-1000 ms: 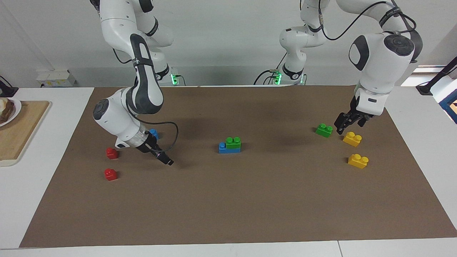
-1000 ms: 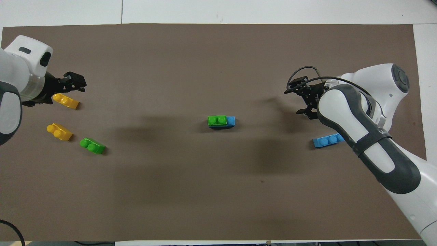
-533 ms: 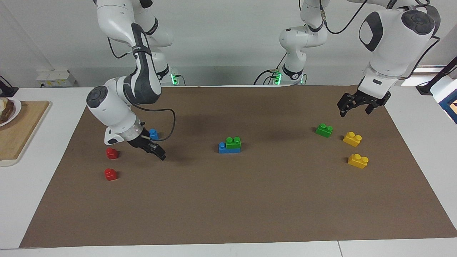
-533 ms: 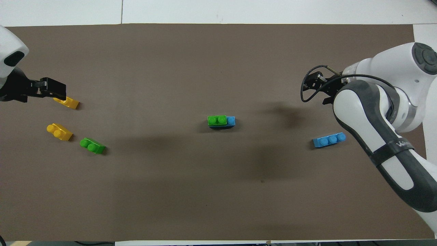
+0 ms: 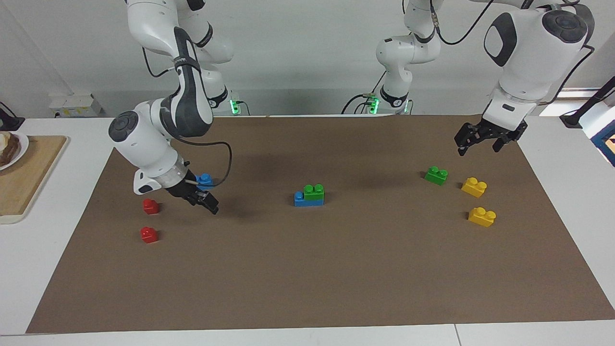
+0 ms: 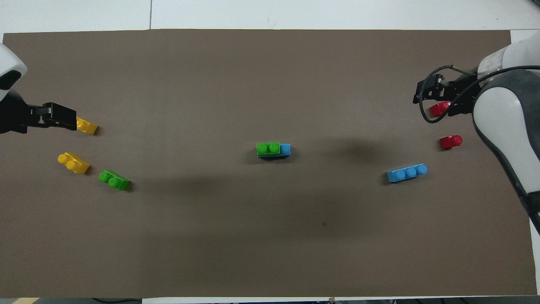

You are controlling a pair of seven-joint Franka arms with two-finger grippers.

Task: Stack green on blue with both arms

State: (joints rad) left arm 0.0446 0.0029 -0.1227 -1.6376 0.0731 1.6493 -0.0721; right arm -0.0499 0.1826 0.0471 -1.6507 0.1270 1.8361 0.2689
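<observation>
In the middle of the mat a green brick sits stacked on a blue brick, leaving one blue stud bare. A second green brick lies loose toward the left arm's end. A second blue brick lies toward the right arm's end, partly hidden by the right arm in the facing view. My left gripper hangs open and empty above the mat by the yellow bricks. My right gripper is open and empty, high over the mat near the red bricks.
Two yellow bricks lie beside the loose green one. Two red bricks lie at the right arm's end. A wooden board with a plate sits off the brown mat.
The left gripper rose from above the yellow bricks and stopped higher up. The right gripper drew back toward its end of the table, uncovering the red bricks.
</observation>
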